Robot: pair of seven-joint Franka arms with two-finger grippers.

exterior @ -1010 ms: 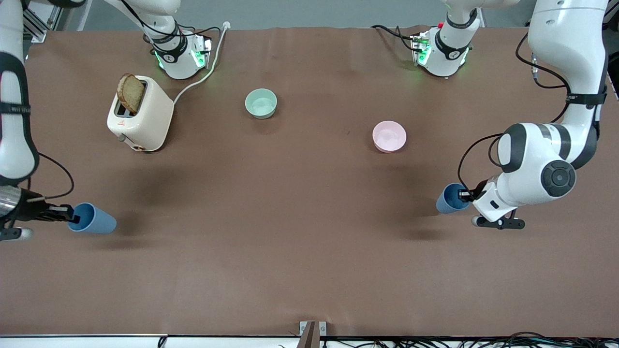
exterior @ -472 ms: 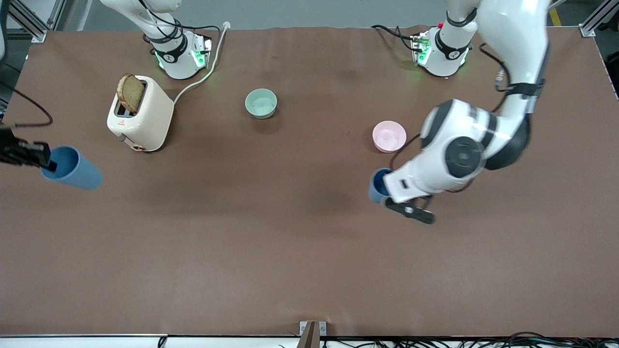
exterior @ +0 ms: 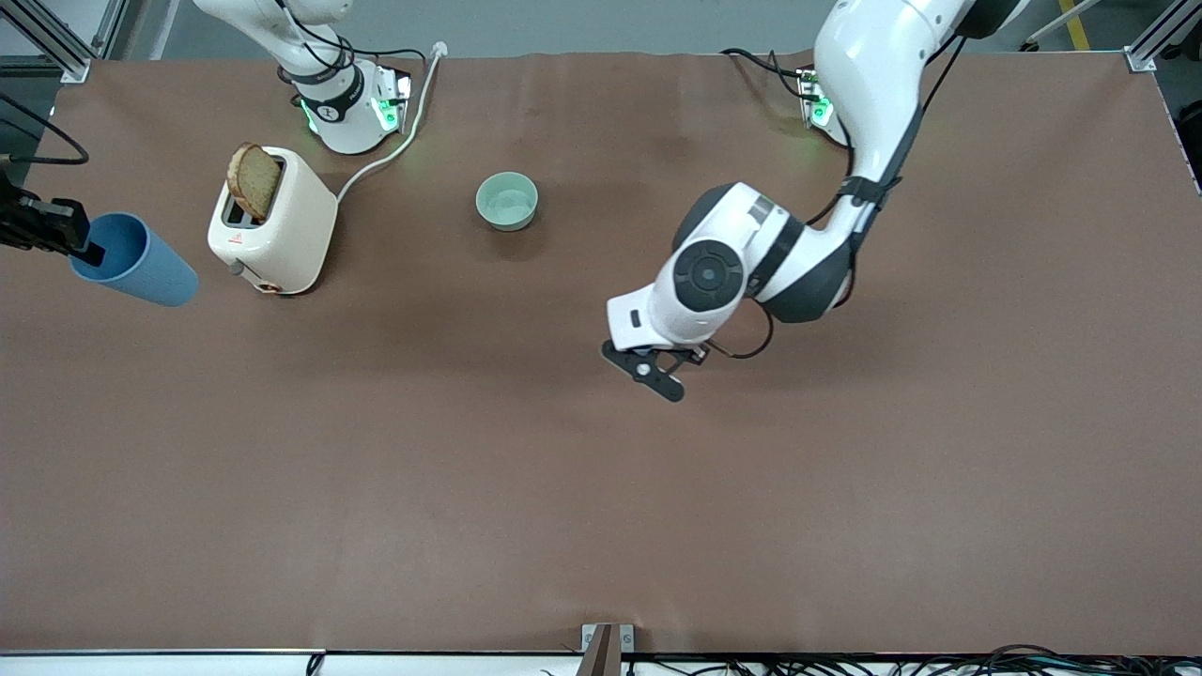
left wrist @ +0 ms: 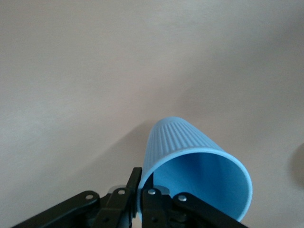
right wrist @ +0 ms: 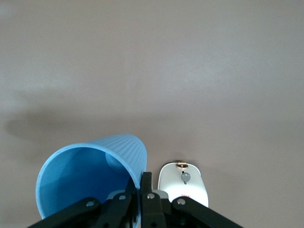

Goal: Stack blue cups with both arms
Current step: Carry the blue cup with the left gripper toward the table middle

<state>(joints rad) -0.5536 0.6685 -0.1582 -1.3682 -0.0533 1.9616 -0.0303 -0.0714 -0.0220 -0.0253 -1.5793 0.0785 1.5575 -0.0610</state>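
My right gripper [exterior: 86, 250] is shut on the rim of one blue cup [exterior: 139, 263] and holds it tilted in the air over the right arm's end of the table, beside the toaster. In the right wrist view the gripper [right wrist: 143, 189] pinches this cup's [right wrist: 90, 173] wall. My left gripper [left wrist: 141, 189] is shut on the rim of the other blue cup [left wrist: 194, 159] and holds it mouth toward the camera. In the front view the left arm's hand [exterior: 657, 324] hangs over the table's middle and hides its gripper and cup.
A cream toaster [exterior: 277, 225] with a bread slice [exterior: 254, 180] stands near the right arm's base, its cable [exterior: 385, 155] running toward that base. The toaster also shows in the right wrist view [right wrist: 183, 190]. A pale green bowl [exterior: 507, 200] sits mid-table. The left arm hides the pink bowl.
The left arm has swung its cup from the left arm's end toward the table's middle and now covers the pink bowl. The right gripper has raised its cup and carried it beside the toaster.
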